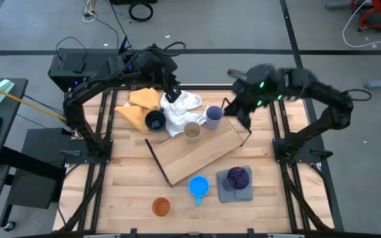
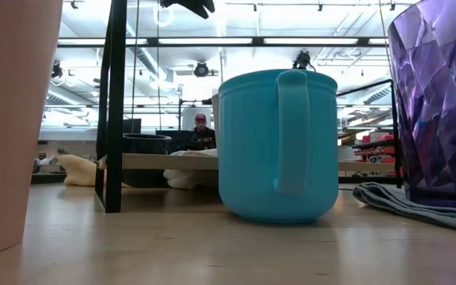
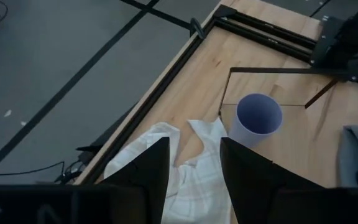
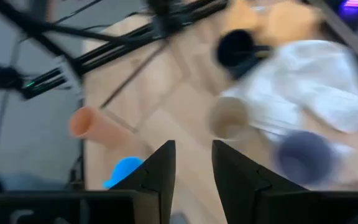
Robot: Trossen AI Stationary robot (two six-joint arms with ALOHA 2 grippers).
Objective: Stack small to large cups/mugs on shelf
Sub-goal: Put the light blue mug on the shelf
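The shelf (image 1: 200,153) lies slantwise mid-table. A lavender cup (image 1: 213,115) and a beige cup (image 1: 192,131) stand at its far edge beside a white cloth (image 1: 179,109). A dark navy mug (image 1: 155,120) stands by a yellow cloth (image 1: 141,106). A bright blue mug (image 1: 199,186) and an orange cup (image 1: 161,207) stand near the front. A purple cup (image 1: 237,177) sits on a grey cloth (image 1: 235,188). My left gripper (image 3: 194,168) is open and empty above the white cloth (image 3: 166,162), with the lavender cup (image 3: 258,118) ahead. My right gripper (image 4: 193,168) is open and empty, raised near the lavender cup (image 4: 303,155).
The shelf's thin black wire frame (image 1: 156,160) rises at its ends. In the low view the blue mug (image 2: 277,146), purple cup (image 2: 438,103) and orange cup (image 2: 10,119) stand close to the camera. A person (image 2: 203,134) sits in the room far behind.
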